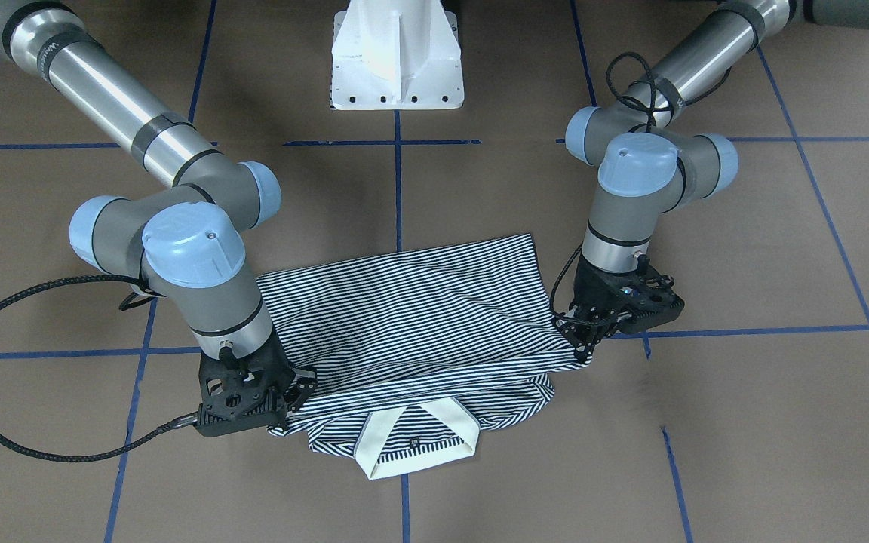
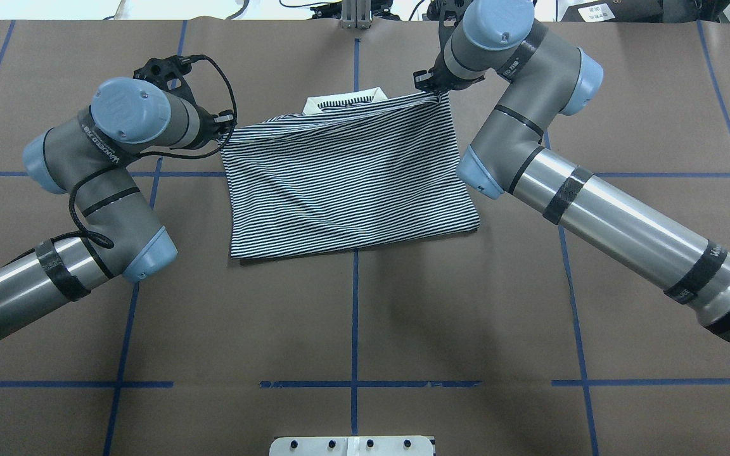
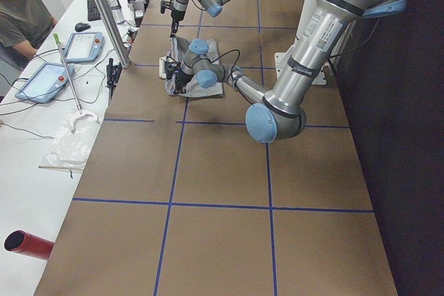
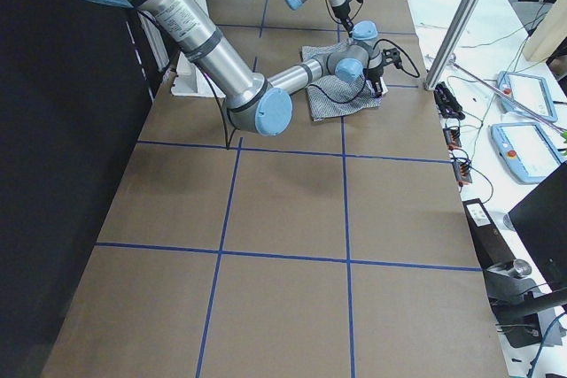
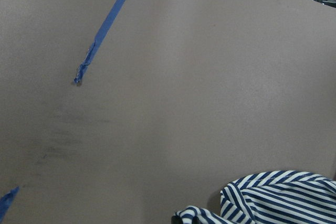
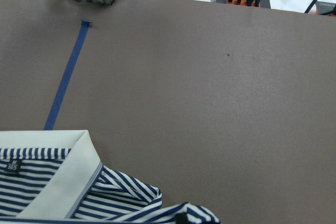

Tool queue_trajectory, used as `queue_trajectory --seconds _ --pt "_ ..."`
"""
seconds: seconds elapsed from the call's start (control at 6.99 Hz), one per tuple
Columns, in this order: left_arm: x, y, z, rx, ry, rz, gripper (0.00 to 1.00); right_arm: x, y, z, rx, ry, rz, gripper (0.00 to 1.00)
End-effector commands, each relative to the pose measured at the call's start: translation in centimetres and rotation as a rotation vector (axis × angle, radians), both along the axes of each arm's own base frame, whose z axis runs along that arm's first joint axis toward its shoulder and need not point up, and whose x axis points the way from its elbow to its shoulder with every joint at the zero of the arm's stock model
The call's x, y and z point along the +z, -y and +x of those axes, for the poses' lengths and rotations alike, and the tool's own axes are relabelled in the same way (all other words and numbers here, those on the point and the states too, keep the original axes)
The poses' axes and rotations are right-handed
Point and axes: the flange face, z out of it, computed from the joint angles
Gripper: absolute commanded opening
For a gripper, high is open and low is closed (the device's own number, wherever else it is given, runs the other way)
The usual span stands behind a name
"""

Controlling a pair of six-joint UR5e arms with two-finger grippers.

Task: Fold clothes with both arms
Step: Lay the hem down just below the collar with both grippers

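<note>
Two corners of the shirt (image 1: 412,309) look pinched by the left gripper (image 1: 584,343) and right gripper (image 1: 300,385). Soft, limp cloth: you should grip it at those corners.

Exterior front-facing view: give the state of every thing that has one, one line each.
polo shirt, folded over, top layer stretched between both grippers
collar, uncovered, sticking out past the fold
left gripper, shut on one shirt corner
right gripper, shut on the other corner

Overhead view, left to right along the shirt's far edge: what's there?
In order: left gripper → shirt → right gripper. Each gripper pinches a far corner of the shirt.
</note>
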Motion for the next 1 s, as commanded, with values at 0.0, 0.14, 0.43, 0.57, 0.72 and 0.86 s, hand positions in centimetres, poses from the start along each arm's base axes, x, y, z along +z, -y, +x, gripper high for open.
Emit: queue_trajectory --seconds 0.0,0.14,0.43,0.57,0.72,0.86 --pt "-0.3 0.0 0.1 0.003 -0.004 0.004 0.00 0.2 0.2 -0.1 0.004 0.010 0.015 0.00" --pt "-0.4 0.0 0.1 0.004 -0.004 0.006 0.08 0.0 0.0 -0.3 0.002 0.026 0.028 0.00" --pt "-0.9 0.0 0.2 0.006 -0.009 0.009 0.47 0.1 -0.5 -0.6 -0.004 0.033 0.035 0.00" --pt "-1.0 0.1 0.2 0.006 -0.010 0.011 0.76 0.6 -0.5 -0.6 -0.009 0.031 0.031 0.10" --pt "-1.0 0.1 0.2 0.005 -0.010 0.009 0.99 0.8 -0.6 -0.6 -0.009 0.034 0.032 0.84" --pt "-1.1 0.0 0.2 0.007 -0.011 0.010 1.00 1.7 -0.8 -0.5 -0.011 0.033 0.026 1.00"
